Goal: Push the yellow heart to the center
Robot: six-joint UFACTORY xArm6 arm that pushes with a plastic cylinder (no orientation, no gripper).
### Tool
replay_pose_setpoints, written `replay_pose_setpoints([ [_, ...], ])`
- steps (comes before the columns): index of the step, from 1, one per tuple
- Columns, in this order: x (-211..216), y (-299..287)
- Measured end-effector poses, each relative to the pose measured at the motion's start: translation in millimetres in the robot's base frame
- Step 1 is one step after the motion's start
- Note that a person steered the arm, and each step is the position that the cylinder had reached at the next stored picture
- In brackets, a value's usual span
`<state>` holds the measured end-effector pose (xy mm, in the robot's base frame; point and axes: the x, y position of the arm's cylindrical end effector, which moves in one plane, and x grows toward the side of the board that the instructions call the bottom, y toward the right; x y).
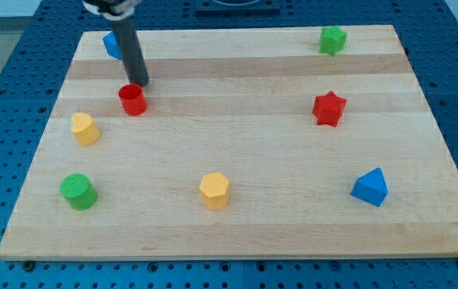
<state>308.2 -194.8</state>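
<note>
Two yellow blocks lie on the wooden board (237,233). One yellow block (85,128) sits near the view's left edge; its shape could be a heart but is hard to make out. The other yellow block (214,190), hexagonal, sits at the bottom middle. My tip (139,83) is at the upper left, just above a red cylinder (132,99), close to it or touching it. The tip is up and to the right of the left yellow block, well apart from it.
A blue block (111,45) is partly hidden behind the rod at the top left. A green star (333,39) is at the top right, a red star (329,108) at the right, a blue triangle (370,187) at the bottom right, and a green cylinder (78,191) at the bottom left.
</note>
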Motion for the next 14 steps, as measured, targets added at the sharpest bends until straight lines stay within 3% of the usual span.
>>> replay_pose_setpoints([
  [1,22,-63],
  [2,92,-66],
  [3,101,-66],
  [4,130,-60],
  [6,158,19],
  [9,170,24],
  [10,145,122],
  [11,117,140],
  [12,78,87],
  [14,82,153],
])
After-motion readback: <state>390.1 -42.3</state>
